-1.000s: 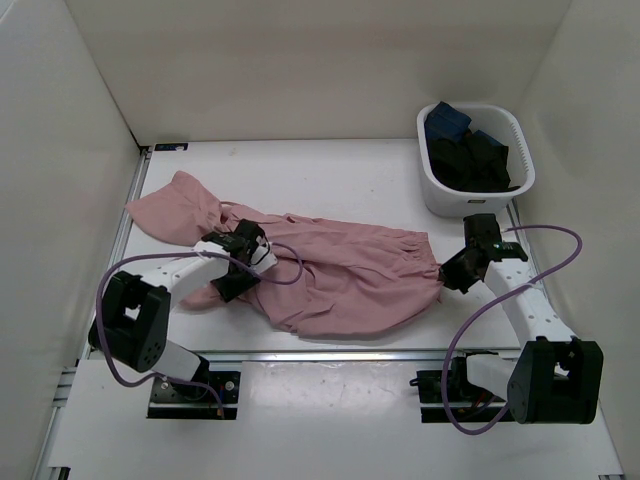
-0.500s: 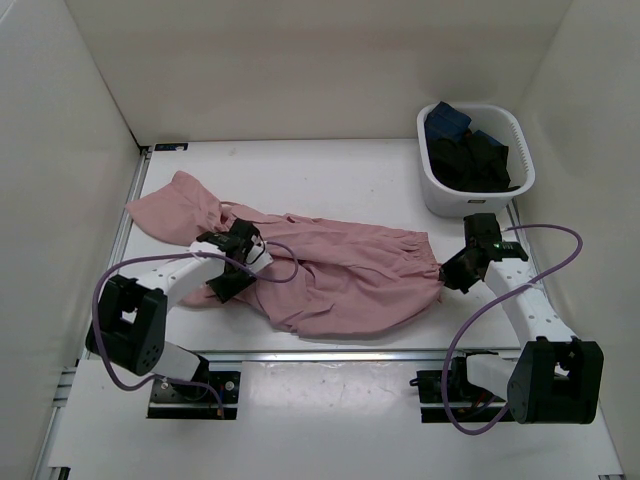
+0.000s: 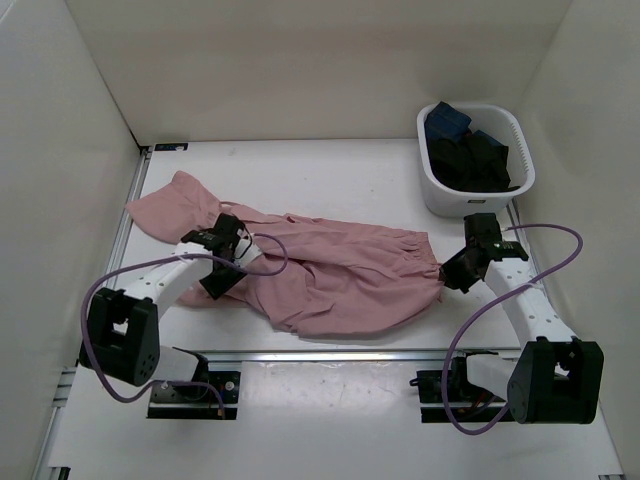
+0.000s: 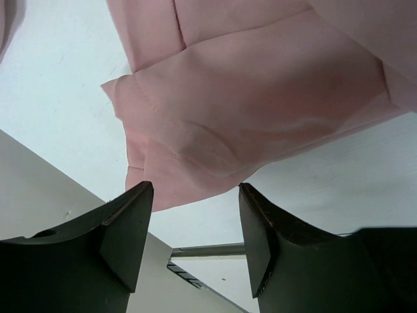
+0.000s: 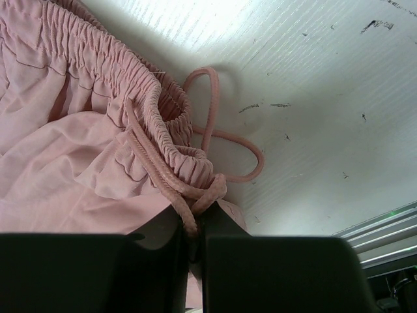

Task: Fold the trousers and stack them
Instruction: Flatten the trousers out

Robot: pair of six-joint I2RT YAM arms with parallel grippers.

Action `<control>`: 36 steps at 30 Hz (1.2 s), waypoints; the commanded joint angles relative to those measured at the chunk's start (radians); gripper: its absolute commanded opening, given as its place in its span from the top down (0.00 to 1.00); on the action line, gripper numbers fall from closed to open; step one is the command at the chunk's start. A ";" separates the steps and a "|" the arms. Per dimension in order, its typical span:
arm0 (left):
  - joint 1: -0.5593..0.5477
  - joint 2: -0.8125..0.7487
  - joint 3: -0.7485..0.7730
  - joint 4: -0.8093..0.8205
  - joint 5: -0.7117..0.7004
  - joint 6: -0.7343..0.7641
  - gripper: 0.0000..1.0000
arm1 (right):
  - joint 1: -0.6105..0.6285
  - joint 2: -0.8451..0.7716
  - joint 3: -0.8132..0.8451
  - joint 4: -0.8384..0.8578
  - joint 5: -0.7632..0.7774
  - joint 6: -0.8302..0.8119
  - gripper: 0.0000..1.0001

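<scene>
I am running a robot test cell, a lab and no home; plain white panels [image 3: 300, 70] box in the white surface [image 3: 340, 180] on three sides; the left arm [image 3: 160, 280] and right arm [image 3: 525, 310] are bolted to plates on a metal rail [image 3: 330, 353] at the near edge; purple cables [image 3: 450, 345] loop from them; a white basket [image 3: 445, 195] of dark clothes [image 3: 475, 160] stands far right.

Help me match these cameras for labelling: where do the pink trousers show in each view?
Top external: trousers spread across the table's middle.
Left wrist: only a leg hem, upper centre.
Right wrist: the gathered waistband, left half.
Shared landmark: the white table under the fabric.
</scene>
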 commanded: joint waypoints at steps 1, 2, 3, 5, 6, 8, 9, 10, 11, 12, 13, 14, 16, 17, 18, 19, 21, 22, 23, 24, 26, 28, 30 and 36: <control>0.004 0.020 -0.007 0.005 0.031 0.010 0.33 | 0.003 0.002 0.043 -0.008 0.011 -0.013 1.00; 0.004 0.034 -0.007 0.005 0.031 0.010 0.33 | 0.003 -0.007 0.043 -0.008 0.011 -0.013 1.00; 0.004 0.034 -0.007 0.015 0.031 0.010 0.36 | 0.003 -0.008 0.043 -0.008 0.021 -0.013 1.00; 0.004 0.045 -0.007 0.016 0.067 0.010 0.38 | 0.003 -0.008 0.043 -0.008 0.021 -0.013 1.00; 0.004 0.055 0.002 0.016 0.068 0.010 0.38 | 0.003 -0.008 0.043 -0.017 0.021 -0.013 1.00; 0.004 0.066 0.002 0.016 0.068 0.000 0.38 | 0.003 -0.008 0.043 -0.017 0.021 -0.013 1.00; 0.004 0.077 -0.010 0.028 0.055 0.000 0.40 | 0.003 -0.008 0.043 -0.017 0.021 -0.013 1.00; 0.004 0.077 -0.022 0.038 0.046 0.000 0.40 | 0.003 -0.008 0.043 -0.017 0.021 -0.013 1.00; 0.004 0.077 -0.023 0.049 0.046 0.000 0.44 | -0.006 -0.008 0.043 -0.017 0.030 -0.013 1.00; 0.004 0.086 -0.023 0.060 0.046 0.000 0.47 | -0.006 -0.008 0.043 -0.017 0.030 -0.013 1.00; 0.004 0.098 -0.023 0.060 0.037 -0.013 0.49 | -0.006 -0.008 0.043 -0.017 0.030 -0.013 1.00; 0.004 0.098 -0.023 0.069 0.037 -0.013 0.53 | -0.006 -0.008 0.043 -0.017 0.030 -0.013 1.00; 0.004 0.121 -0.010 0.078 0.025 -0.032 0.69 | -0.006 -0.008 0.043 -0.017 0.030 -0.013 1.00; 0.004 0.121 -0.001 0.078 0.025 -0.032 0.74 | -0.006 -0.008 0.043 -0.017 0.030 -0.013 1.00; 0.004 0.121 -0.001 0.078 0.002 -0.042 0.81 | -0.006 -0.008 0.043 -0.017 0.030 -0.013 1.00; 0.013 0.121 0.010 0.092 -0.014 -0.043 0.86 | -0.006 -0.008 0.043 -0.017 0.030 -0.013 1.00; 0.030 0.112 0.028 0.103 -0.056 -0.043 0.86 | -0.006 -0.008 0.043 -0.017 0.040 -0.013 1.00; 0.063 0.102 0.063 0.103 -0.070 -0.032 0.86 | -0.017 -0.008 0.052 0.001 0.041 -0.013 1.00; 0.089 0.101 0.089 0.103 -0.083 -0.018 0.86 | -0.026 0.008 0.066 0.002 0.041 -0.023 1.00; 0.119 0.091 0.121 0.103 -0.093 0.021 0.86 | -0.054 0.023 0.087 0.015 0.030 -0.040 1.00; 0.237 0.082 0.262 0.103 -0.093 0.068 0.86 | -0.094 0.103 0.222 0.015 0.004 -0.063 1.00; 0.368 0.081 0.433 0.092 -0.080 0.130 0.86 | -0.149 0.199 0.354 -0.014 -0.051 -0.082 1.00; 0.447 0.081 0.537 0.074 -0.070 0.167 0.86 | -0.171 0.245 0.546 -0.047 -0.074 -0.094 1.00; 0.648 0.011 0.625 0.034 -0.057 0.331 0.86 | -0.255 0.241 0.723 -0.133 -0.099 -0.114 1.00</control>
